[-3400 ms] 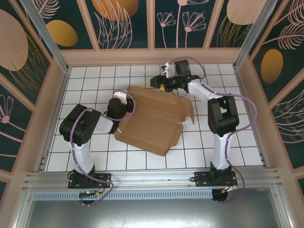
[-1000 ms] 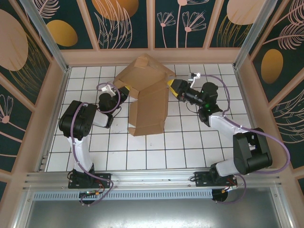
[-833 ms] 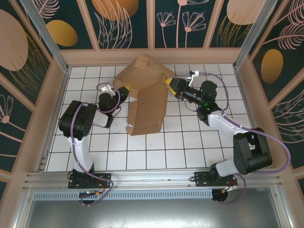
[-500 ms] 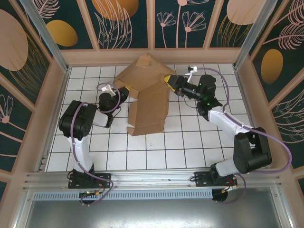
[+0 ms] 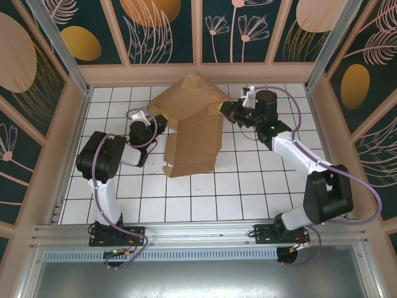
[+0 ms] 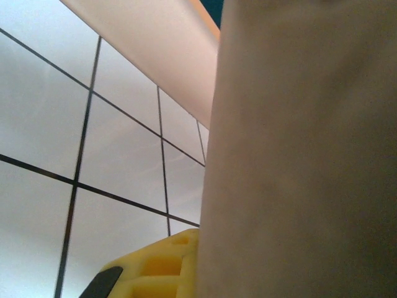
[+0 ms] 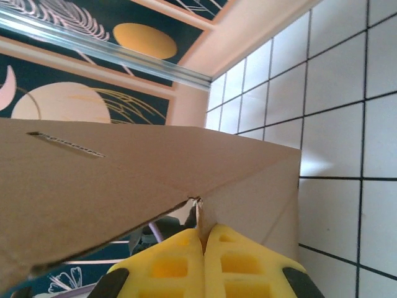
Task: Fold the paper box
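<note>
The plain brown corrugated cardboard paper box (image 5: 192, 124) sits on the far middle of the white tiled table (image 5: 248, 192). It is partly raised off the tiles. Its upper panels are tented up near the pale back wall (image 5: 124, 73), and a long lower panel slopes down toward the arms with its near end on the tiles.

In the overhead view the left gripper (image 5: 160, 120) meets the box's left edge and the right gripper (image 5: 222, 108) meets its right edge, so the sheet hangs between the two. That view is too far off to show how the jaws stand.

The right wrist camera shows this for the right gripper. Its two yellow ribbed pads (image 7: 167, 270) are pressed flat together, with a thin cardboard edge pinched in the seam between them. Above them spreads a broad creased panel with a narrow die-cut slot (image 7: 62, 144), a detail the overhead view does not resolve.

The left wrist camera shows one yellow finger (image 6: 158, 270) at the bottom, hard against a blurred wall of cardboard (image 6: 298, 155) that covers the other finger. The left jaws are closed on the sheet there. Beyond lie tiles and the foot of the back wall.
</note>
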Tool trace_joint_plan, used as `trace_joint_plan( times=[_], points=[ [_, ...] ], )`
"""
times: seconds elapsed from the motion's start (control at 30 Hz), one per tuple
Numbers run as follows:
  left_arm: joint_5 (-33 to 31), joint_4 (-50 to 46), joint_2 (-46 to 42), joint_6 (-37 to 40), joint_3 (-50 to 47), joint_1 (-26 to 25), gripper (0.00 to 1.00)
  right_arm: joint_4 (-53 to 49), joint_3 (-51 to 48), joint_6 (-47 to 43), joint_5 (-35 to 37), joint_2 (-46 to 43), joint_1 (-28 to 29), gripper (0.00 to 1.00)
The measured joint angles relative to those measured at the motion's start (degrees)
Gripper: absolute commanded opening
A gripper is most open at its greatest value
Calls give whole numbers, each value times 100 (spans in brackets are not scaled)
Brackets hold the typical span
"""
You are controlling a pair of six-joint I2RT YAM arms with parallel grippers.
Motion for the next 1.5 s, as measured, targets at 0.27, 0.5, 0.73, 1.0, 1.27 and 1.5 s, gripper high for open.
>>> trace_joint_plan(
  times=[0.27, 0.5, 0.73, 1.0, 1.27, 1.5],
  points=[
    [-13, -133, 0, 149, 0, -2, 0, -326, 42, -52, 243, 4, 44, 26],
    [-57, -175, 0, 195, 0, 0, 0, -616, 94, -216, 424, 13, 52, 0],
    [-129, -229, -2, 184, 0, -2, 0, -839, 103, -522, 678, -74, 22, 57],
    [-339, -459, -7, 107, 0, -2, 0, -1333, 358, -1119, 1475, -911, -20, 65],
    [-337, -664, -33, 120, 20, -2, 0, -1908, 1204, -2055, 2037, -1014, 74, 65],
    [-470, -1021, -166, 236, 81, -2, 0, -2470, 2297, -2586, 2747, -551, 686, 62]
  ],
)
